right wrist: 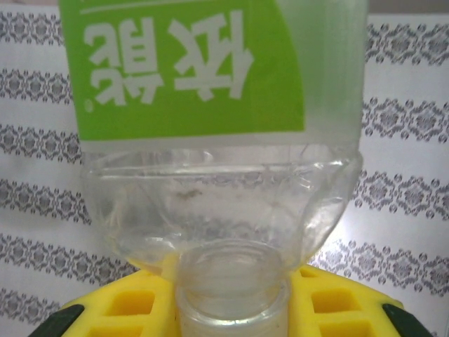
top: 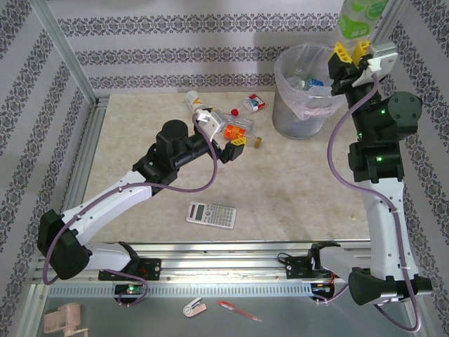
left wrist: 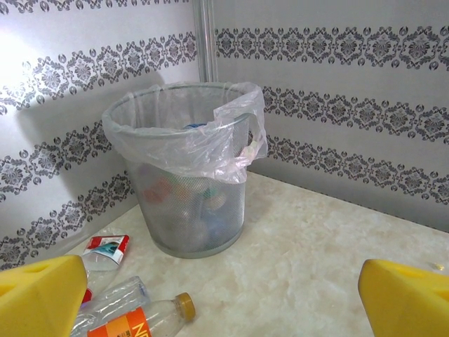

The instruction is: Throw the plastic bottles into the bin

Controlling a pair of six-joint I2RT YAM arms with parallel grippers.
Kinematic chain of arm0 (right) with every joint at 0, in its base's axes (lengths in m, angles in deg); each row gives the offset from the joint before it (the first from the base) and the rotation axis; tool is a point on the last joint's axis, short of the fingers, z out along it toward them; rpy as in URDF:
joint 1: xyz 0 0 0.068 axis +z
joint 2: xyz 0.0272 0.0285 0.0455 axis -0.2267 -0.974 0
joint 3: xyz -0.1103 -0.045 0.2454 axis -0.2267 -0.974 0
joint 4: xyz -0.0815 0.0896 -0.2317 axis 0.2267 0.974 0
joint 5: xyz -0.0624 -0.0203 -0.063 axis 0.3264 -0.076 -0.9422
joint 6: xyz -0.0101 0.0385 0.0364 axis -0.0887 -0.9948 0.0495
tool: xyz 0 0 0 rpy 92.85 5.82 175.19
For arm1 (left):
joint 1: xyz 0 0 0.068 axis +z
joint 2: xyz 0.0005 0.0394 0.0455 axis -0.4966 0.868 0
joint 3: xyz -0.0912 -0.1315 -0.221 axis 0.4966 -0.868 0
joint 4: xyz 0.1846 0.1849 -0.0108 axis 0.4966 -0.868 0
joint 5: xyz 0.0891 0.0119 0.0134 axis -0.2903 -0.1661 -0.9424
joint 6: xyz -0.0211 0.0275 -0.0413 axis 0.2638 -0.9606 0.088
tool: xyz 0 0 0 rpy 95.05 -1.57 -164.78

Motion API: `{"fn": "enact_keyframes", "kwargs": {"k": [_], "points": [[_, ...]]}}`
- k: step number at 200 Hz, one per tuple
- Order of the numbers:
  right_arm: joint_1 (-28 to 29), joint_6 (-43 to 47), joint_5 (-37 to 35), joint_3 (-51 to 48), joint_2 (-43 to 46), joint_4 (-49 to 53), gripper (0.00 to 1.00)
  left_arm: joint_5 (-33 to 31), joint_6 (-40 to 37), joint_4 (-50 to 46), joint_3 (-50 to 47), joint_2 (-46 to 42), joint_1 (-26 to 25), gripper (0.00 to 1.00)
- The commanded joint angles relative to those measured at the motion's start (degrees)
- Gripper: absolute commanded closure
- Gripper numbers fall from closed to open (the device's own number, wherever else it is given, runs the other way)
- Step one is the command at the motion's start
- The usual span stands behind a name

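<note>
The right gripper (top: 352, 49) is raised just beside the bin's (top: 289, 121) far right rim, its yellow fingers (top: 342, 50) clamped on a green-labelled bottle (top: 361, 17) that the frame's top edge cuts off. The left gripper (top: 231, 147) sits high over the table (top: 302, 189), near 3 loose bottles: an orange-labelled bottle (top: 237, 128), a red-labelled bottle (top: 254, 104) and a white-labelled bottle (top: 195, 104). A grey calculator (top: 210, 214) lies nearer the arm bases.

Pale marbled table (top: 302, 189) with bin (top: 298, 125), scattered plastic bottles (top: 237, 129), grey calculator (top: 210, 214).
</note>
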State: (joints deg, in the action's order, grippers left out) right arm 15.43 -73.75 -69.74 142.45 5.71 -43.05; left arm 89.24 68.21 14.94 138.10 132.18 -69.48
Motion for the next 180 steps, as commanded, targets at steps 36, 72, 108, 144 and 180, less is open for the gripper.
{"fn": "enact_keyframes", "kwargs": {"k": [36, 72, 108, 144, 180], "points": [[-1.88, -1.18, -0.03, 3.39, -1.96, -4.77, 1.0, -0.58, -0.41, 1.02, 1.76, -0.03, -0.64, 0.0], [-3.46, -2.08, -1.24, 4.59, -5.9, -1.98, 1.0, -1.52, -0.62, 0.43, 1.17, -0.82, -0.64, 0.0], [-7.18, -7.09, -0.18, 9.56, -17.4, 13.69, 1.0, -2.38, -0.93, -0.19, 0.69, -1.75, -0.64, 0.0], [-9.04, -13.32, 3.15, 13.49, -26.41, 25.82, 0.73, -2.82, -2.03, -2.3, 1.1, -1.99, -0.63, 0.0], [-9.18, -13.77, 4.06, 15.66, -26.58, 28.27, 0.28, -3.31, -2.47, -3.0, 1.25, -1.8, -0.64, 0.0]]}}
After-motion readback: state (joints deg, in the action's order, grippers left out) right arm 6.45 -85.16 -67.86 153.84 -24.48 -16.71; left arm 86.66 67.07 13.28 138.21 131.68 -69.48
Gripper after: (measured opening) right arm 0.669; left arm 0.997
